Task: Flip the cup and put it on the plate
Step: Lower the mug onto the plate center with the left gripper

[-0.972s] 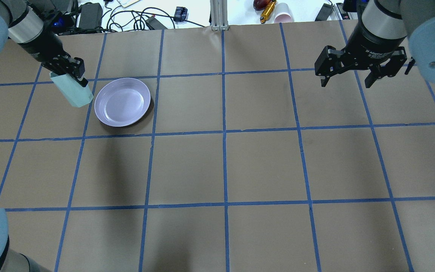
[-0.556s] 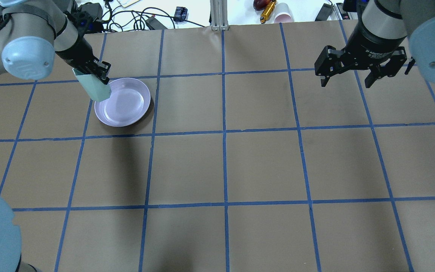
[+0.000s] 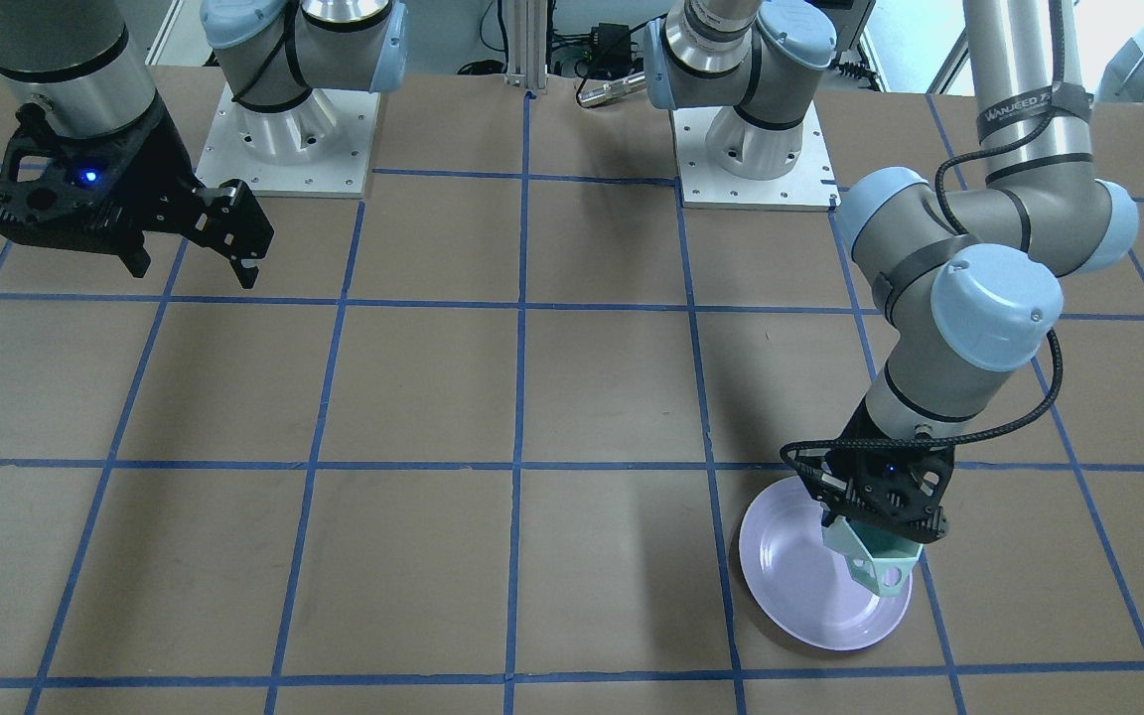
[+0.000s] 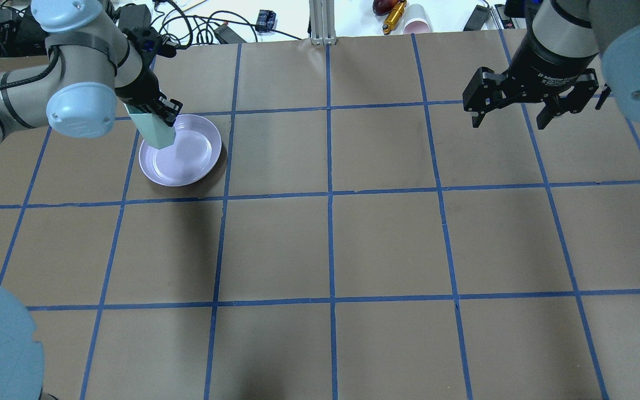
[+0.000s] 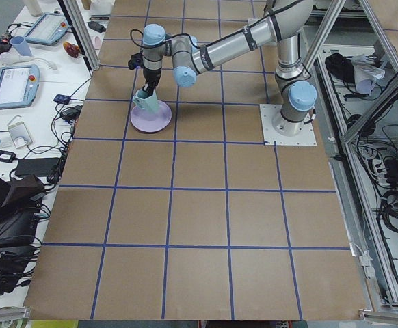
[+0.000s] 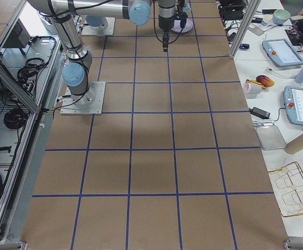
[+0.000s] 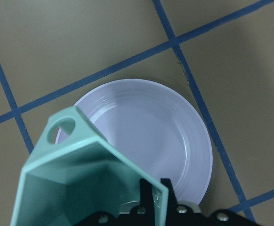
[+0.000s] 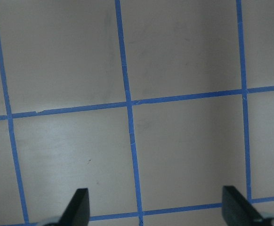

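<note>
The pale mint-green cup (image 4: pixel 156 130) hangs tilted in my left gripper (image 4: pixel 163 113), which is shut on its rim. The cup's opening faces up toward the wrist (image 7: pixel 80 179), with the handle on its outer side (image 3: pixel 867 570). It is over the far-left part of the lavender plate (image 4: pixel 186 155), and I cannot tell whether it touches the plate. The front-facing view shows the gripper (image 3: pixel 875 516) above the plate (image 3: pixel 800 586). My right gripper (image 4: pixel 509 123) is open and empty, held above the table far to the right (image 8: pixel 158 212).
The table is brown paper with a blue tape grid (image 4: pixel 331 194). Cables, a pink cup (image 4: pixel 417 19) and small devices lie beyond the far edge. The two arm bases (image 3: pixel 284 129) stand at the robot's side of the table.
My left arm has carried the cup to the right, from beside the plate's left edge to over the plate. The right arm has not moved.
</note>
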`<state>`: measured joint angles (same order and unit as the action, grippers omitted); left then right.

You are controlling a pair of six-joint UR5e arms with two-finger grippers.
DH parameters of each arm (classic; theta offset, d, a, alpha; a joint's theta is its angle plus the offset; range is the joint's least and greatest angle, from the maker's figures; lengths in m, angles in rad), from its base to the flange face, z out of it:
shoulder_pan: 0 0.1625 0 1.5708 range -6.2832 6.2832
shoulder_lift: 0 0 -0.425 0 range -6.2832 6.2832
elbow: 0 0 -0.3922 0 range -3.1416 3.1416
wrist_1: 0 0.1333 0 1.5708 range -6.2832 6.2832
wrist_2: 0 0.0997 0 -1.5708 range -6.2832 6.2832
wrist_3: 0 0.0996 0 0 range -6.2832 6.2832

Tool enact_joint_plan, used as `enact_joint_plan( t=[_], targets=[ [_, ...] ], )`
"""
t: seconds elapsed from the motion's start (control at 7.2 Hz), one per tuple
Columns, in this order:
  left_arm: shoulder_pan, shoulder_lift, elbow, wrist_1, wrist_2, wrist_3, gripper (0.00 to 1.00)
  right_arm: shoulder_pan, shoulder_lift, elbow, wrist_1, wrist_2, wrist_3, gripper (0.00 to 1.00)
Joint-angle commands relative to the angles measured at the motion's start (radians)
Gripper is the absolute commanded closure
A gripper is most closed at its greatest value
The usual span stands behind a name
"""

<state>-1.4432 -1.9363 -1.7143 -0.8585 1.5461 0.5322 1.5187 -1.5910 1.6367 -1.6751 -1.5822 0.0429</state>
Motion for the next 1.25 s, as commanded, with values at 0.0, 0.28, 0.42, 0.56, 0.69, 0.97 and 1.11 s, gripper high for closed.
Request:
enact_joint_plan(
  t=[0.0, 0.28, 0.42, 0.56, 0.69, 0.97, 1.11],
  targets=[
    [0.0, -0.003, -0.091, 0.145, -0.015, 0.0, 1.0, 0.0, -0.001, 0.0, 0.0, -0.001, 0.0, 0.0],
    [0.0, -0.006, -0.094, 0.157, -0.015, 0.0, 1.0, 0.0, -0.001, 0.0, 0.0, -0.001, 0.0, 0.0],
    [0.0, -0.009, -0.1, 0.185, -0.017, 0.0, 1.0, 0.0, -0.001, 0.0, 0.0, -0.001, 0.0, 0.0],
    [0.0, -0.01, -0.122, 0.214, -0.017, 0.0, 1.0, 0.0, -0.001, 0.0, 0.0, -0.001, 0.0, 0.0],
    [0.0, -0.012, -0.136, 0.239, -0.029, 0.0, 1.0, 0.0, -0.001, 0.0, 0.0, -0.001, 0.0, 0.0],
    [0.004, -0.016, -0.146, 0.263, -0.035, 0.0, 1.0, 0.0, 0.0, 0.0, 0.0, -0.001, 0.0, 0.0],
    [0.007, -0.02, -0.166, 0.298, -0.037, 0.0, 1.0, 0.0, -0.001, 0.0, 0.0, -0.001, 0.0, 0.0]
  ],
)
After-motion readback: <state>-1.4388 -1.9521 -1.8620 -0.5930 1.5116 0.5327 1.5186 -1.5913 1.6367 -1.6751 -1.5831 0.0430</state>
